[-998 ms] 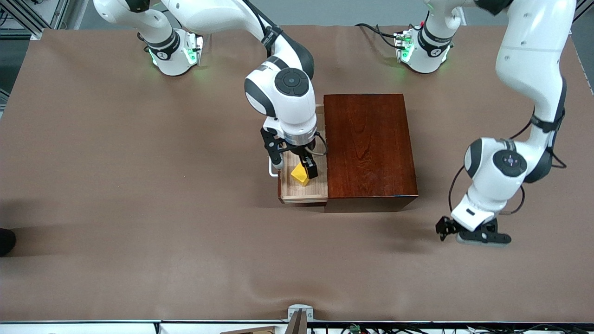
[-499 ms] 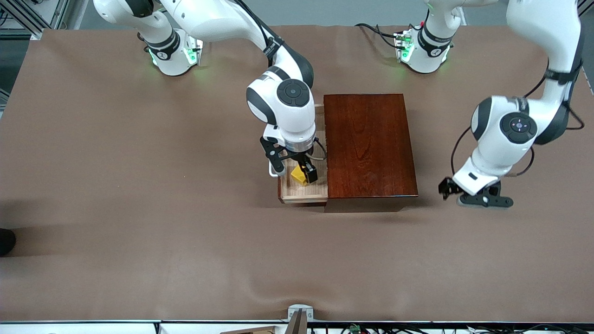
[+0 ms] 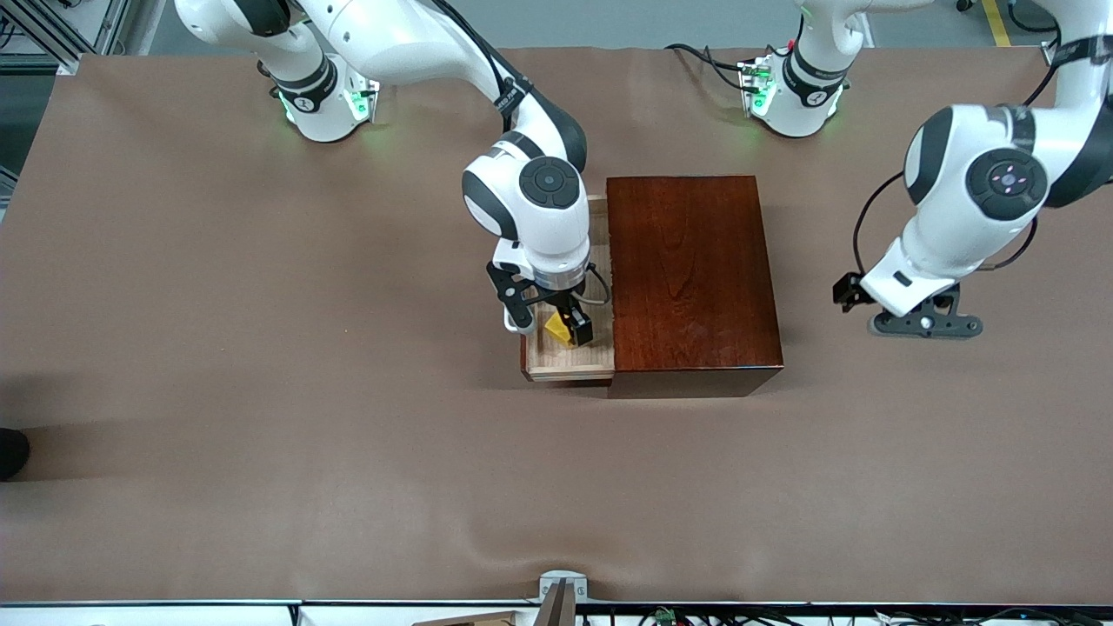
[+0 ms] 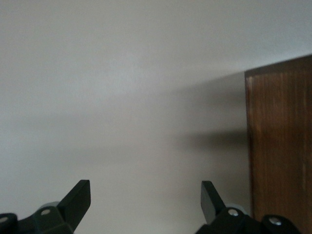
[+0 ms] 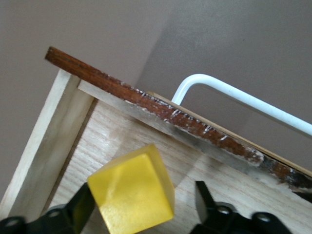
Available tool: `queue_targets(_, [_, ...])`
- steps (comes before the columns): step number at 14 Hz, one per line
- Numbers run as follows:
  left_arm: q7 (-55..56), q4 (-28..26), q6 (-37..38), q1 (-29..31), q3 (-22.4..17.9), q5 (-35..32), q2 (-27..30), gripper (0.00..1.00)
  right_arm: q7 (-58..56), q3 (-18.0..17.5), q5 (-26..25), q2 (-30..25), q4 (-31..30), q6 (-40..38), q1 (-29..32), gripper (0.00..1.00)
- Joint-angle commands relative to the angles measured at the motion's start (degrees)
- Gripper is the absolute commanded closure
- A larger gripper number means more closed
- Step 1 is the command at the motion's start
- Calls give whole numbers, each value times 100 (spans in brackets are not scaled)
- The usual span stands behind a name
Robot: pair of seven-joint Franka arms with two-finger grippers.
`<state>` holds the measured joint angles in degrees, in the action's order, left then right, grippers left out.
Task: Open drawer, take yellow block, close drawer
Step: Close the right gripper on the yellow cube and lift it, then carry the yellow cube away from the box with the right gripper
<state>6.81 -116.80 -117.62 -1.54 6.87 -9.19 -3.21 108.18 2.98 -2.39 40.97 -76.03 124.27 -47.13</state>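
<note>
The drawer (image 3: 567,358) is pulled out of the dark reddish-brown wooden box (image 3: 687,269) toward the right arm's end, its white handle (image 3: 508,323) at the outer side. The yellow block (image 3: 556,329) sits tilted in the drawer. My right gripper (image 3: 551,325) is down in the drawer, open, with a finger on each side of the block. In the right wrist view the block (image 5: 132,190) touches one finger, with a gap to the other; the gripper (image 5: 143,194), the drawer wall (image 5: 44,146) and the handle (image 5: 229,90) show. My left gripper (image 3: 922,323) is open and empty above the table beside the box.
The table is covered with a brown cloth (image 3: 261,391). The left wrist view shows the left gripper (image 4: 146,187) over bare cloth with the box's edge (image 4: 280,146) to one side. The arm bases stand along the table's back edge.
My right gripper has sunk a little lower around the yellow block. My left arm has lifted and drawn back toward its base, away from the front camera.
</note>
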Motion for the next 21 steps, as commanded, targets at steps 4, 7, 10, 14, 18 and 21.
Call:
queue_targets(4, [-31,991,986,14,60,752,-30,0,-139,-52,-34,-115,70,-43,81,79])
queue_targets(7, [-39,1632,1521,75,52,761,-48,0,-113,-52,141,-291,368,-840,82,79])
queue_targets(10, [-57,1862,1654,66,52,752,-40,0,-113,-43,572,-414,939,-1815,143,78])
queue_targets(14, [-39,2213,2110,14,60,744,-13,0,-1040,-52,740,-993,950,-2572,582,78])
queue_targets(18, [-92,2469,2348,49,60,726,-40,0,-2851,-25,670,-1529,574,-3207,1213,78])
queue_targets(21, [-233,2486,2472,22,60,726,-5,0,-4423,-17,617,-2223,-322,-3181,1828,78])
